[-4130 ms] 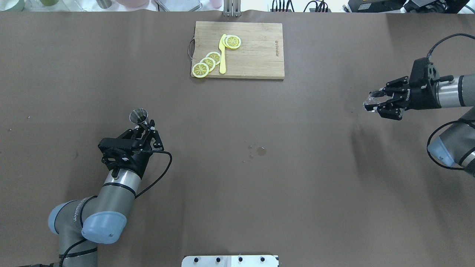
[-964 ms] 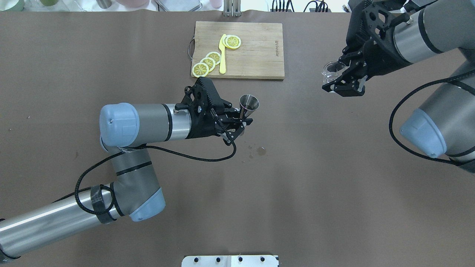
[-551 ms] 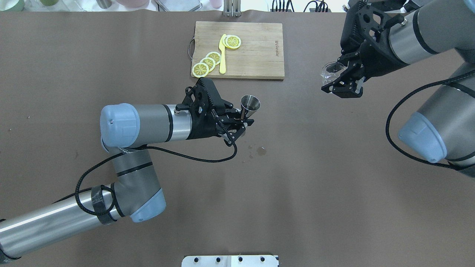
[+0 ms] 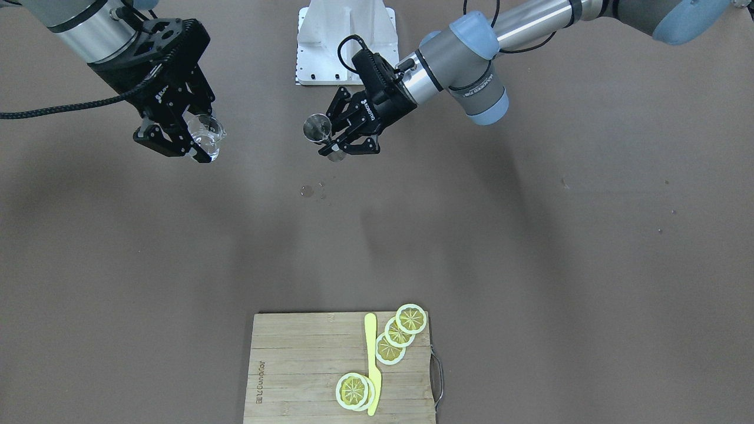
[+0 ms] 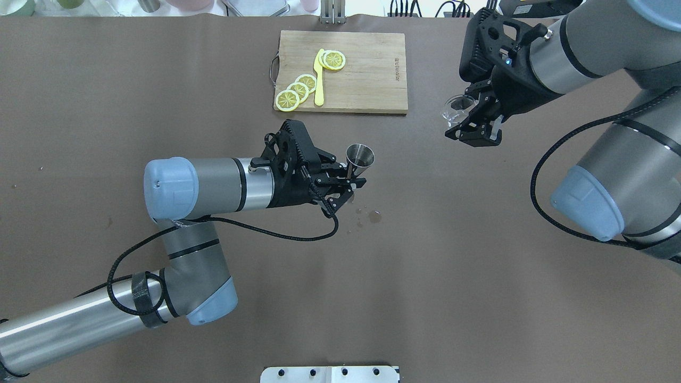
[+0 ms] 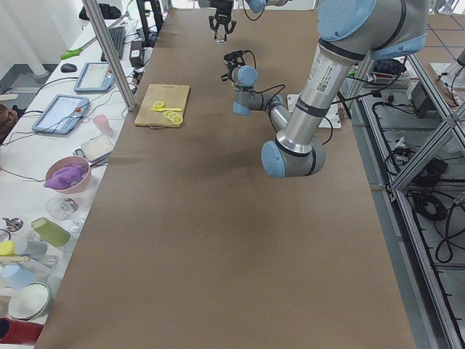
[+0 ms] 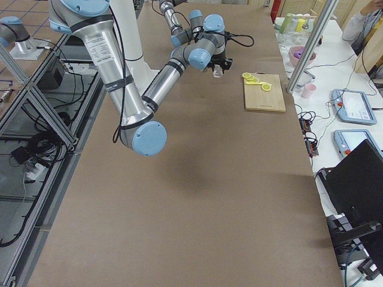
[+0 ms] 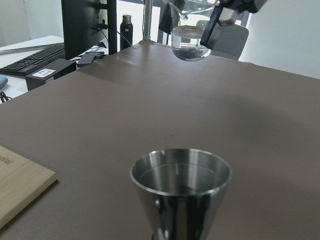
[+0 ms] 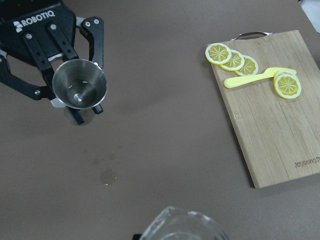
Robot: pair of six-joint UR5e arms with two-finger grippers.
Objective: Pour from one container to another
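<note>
A steel jigger (image 5: pixel 360 157) hangs upright above the table's middle, with my left gripper (image 5: pixel 347 180) shut on its lower cone. From the front, the jigger (image 4: pixel 318 126) stands just ahead of the left gripper (image 4: pixel 343 140). A clear glass cup (image 5: pixel 456 108) with some liquid sits in my right gripper (image 5: pixel 470 123), which is shut on it, raised high at the far right. In the left wrist view the glass (image 8: pixel 190 42) hovers well beyond and above the jigger (image 8: pixel 181 192). Looking down from the right wrist, the jigger (image 9: pixel 79 85) looks empty, and the glass rim (image 9: pixel 182 227) shows at the bottom edge.
A wooden cutting board (image 5: pixel 372 85) with lemon slices (image 5: pixel 298 90) and a yellow knife (image 5: pixel 318 80) lies at the far middle. Small wet drops (image 5: pixel 374 215) mark the brown cover just below the jigger. Cups, bowls and tablets stand on a side table (image 6: pixel 65 182).
Both arms have lifted their containers and swung them toward the centre. In the last second the right gripper carried the glass further left, and the jigger stayed almost still.
</note>
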